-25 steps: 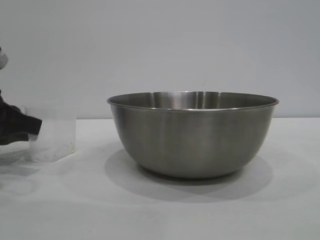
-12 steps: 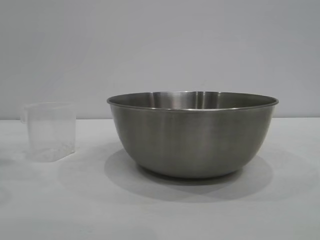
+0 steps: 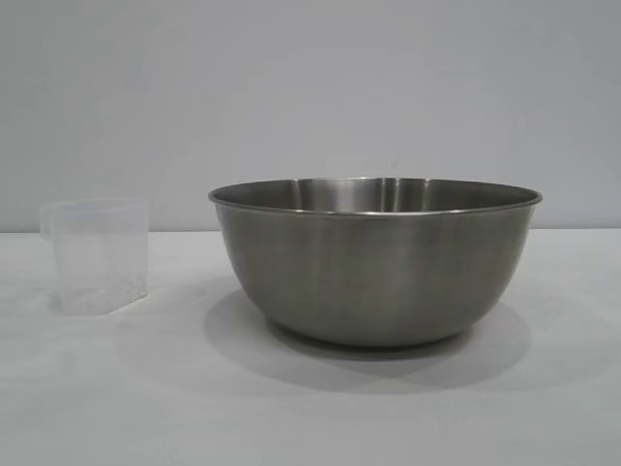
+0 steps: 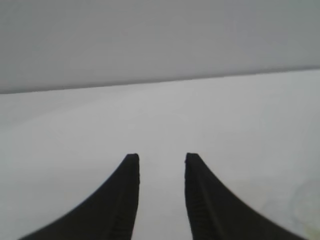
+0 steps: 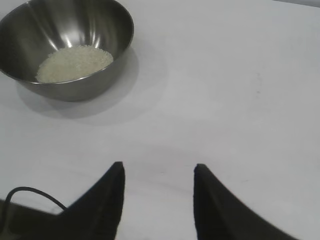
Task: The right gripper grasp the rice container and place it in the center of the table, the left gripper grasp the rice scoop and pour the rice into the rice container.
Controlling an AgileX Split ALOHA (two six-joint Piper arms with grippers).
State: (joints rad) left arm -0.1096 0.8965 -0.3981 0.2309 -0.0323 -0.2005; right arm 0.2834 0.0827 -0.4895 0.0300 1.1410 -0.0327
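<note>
The left gripper is a black claw with two fingers. Each finger is wide at the bottom and curves up to a thin, flat tip. The inner edge of one finger has small ridges, like tiny steps. The black looks dull, not shiny.

The right gripper is also a black claw with two fingers. They have the same curved shape, fat at the base and narrow at the top, like two horns. The other finger looks smooth and dark. A thin black cable loops in a round bend beside one finger. No screws or markings can be seen on either claw.
</note>
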